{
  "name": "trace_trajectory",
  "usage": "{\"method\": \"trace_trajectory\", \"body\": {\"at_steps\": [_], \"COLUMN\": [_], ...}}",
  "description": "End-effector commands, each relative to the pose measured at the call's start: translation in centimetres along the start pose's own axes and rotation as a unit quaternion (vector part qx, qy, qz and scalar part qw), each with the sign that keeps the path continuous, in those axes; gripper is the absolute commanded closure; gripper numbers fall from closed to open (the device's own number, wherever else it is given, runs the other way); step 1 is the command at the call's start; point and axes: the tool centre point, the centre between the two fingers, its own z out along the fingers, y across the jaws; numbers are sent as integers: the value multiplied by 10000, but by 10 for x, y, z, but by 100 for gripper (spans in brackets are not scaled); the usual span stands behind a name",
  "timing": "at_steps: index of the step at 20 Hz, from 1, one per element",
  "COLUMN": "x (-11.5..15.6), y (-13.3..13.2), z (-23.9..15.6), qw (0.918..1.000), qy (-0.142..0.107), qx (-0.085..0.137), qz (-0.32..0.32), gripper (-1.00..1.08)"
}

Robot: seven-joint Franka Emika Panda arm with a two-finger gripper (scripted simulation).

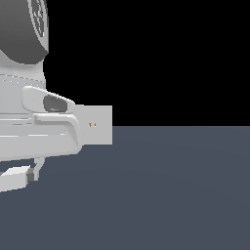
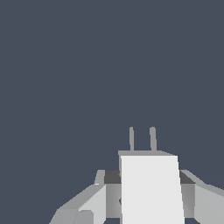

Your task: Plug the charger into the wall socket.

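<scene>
In the exterior view the arm (image 1: 29, 97) fills that view's left side, its big pale links so close to the camera that they cover part of the wall socket (image 1: 97, 125), a flat upright pale grey plate standing on the dark slate floor (image 1: 171, 195) against a black backdrop. Two tiny yellowish holes show near the plate's centre, just past the edge of the arm. Low at the exterior view's left edge a white block, the charger (image 1: 13, 179), lies roughly level above the floor, with a dark grey piece of the gripper (image 1: 33, 172) against its end; the fingers themselves are too small and cropped here to judge. The wrist view gives what the first does not: the charger (image 2: 151, 188) seen close, a plain white block with two thin grey prongs (image 2: 142, 139) sticking out from its far end, and a grey finger (image 2: 109, 192) pressed against each side of it, so the gripper (image 2: 151, 199) is clamped on the block. Behind it only floor shows; the socket does not appear in this view
</scene>
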Motion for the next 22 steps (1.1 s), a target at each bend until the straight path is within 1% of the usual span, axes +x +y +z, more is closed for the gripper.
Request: {"method": "trace_trajectory", "body": {"at_steps": [1, 6, 10, 15, 19, 22], "x": [0, 0, 2, 6, 6, 4], "y": [0, 1, 12, 40, 71, 88], "z": [0, -1, -10, -33, -58, -74], "qw": [10000, 10000, 9997, 9970, 9907, 9854], "qy": [1, 3, 4, 7, 10, 10], "qx": [0, -6, -42, -141, -253, -321], "qz": [-1, 26, 226, 757, 1340, 1673], "gripper": [108, 108, 108, 108, 108, 108]}}
